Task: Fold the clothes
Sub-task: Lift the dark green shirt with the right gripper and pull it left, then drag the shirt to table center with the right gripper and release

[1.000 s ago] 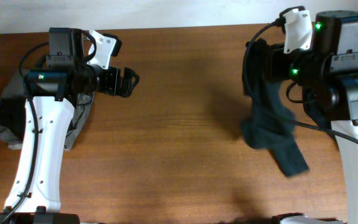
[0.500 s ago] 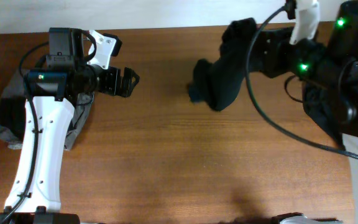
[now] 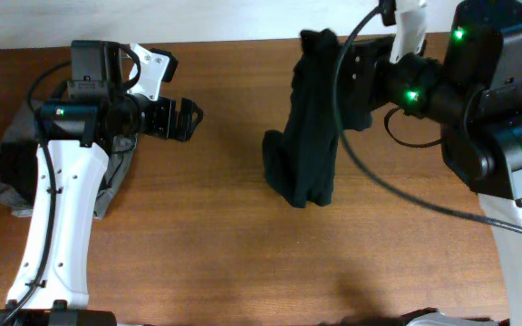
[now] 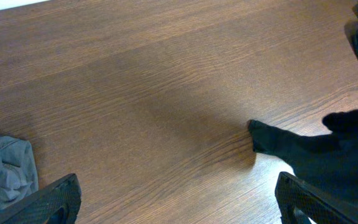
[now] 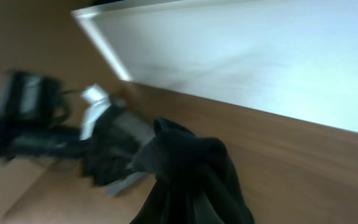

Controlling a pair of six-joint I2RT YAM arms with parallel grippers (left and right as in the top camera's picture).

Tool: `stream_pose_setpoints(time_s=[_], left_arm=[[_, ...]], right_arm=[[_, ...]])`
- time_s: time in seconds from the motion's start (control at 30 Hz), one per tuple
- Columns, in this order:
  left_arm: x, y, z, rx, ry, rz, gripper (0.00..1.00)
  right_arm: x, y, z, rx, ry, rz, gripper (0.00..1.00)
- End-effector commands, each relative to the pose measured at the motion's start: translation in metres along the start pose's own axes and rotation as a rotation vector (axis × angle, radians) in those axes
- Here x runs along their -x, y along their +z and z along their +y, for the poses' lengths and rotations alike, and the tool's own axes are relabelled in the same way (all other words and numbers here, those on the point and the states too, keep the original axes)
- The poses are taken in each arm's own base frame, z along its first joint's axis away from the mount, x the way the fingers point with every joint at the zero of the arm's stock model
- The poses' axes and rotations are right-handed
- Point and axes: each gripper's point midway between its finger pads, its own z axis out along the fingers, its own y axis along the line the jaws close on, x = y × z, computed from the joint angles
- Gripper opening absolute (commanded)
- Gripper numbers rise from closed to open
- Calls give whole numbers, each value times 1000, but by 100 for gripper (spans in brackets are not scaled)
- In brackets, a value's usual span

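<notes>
Your desk point(image 3: 225, 235) carried everything but one black garment. The black garment point(image 3: 308, 136) hung over its middle, right of centre. Its long axis ran from the desk's far edge toward the near side, with the top gathered high and the lower end bunched. In the left wrist view a dark corner of it hung above the wood. Your right end effector point(image 3: 338, 63) was clenched on the garment's top, its fingers buried in the cloth. A grey pile of clothes point(image 3: 7, 167) lay under your left arm at the desk's left edge. Your left end effector point(image 3: 191, 120) was released, jaws wide apart, holding nothing and pointing toward the garment.
</notes>
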Motion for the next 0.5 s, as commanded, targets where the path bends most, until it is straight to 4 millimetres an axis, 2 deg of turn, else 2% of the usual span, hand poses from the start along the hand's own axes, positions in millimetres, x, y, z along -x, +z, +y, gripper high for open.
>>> stream_pose_setpoints(time_s=[0.0, 0.03, 0.07, 0.13, 0.27, 0.37, 0.47], left_arm=[[7, -3, -4, -15, 20, -18, 99], [7, -3, -4, -15, 20, -18, 99], [7, -3, -4, -15, 20, -18, 99], [7, -3, -4, -15, 20, -19, 99], [7, -3, -4, -15, 21, -20, 99], [8, -3, -4, -15, 22, -22, 100], [8, -3, -3, -14, 22, -22, 100]], right_arm=[[9, -17, -63, -385, 183, -96, 4], [4, -27, -80, -494, 192, -97, 4], [0, -34, -88, -553, 191, -92, 4], [-6, -45, -93, -604, 160, -70, 4], [-1, -69, -80, -592, -1, -48, 4], [9, -83, -66, -558, -46, -76, 4], [9, -72, -48, -434, -47, -67, 4]])
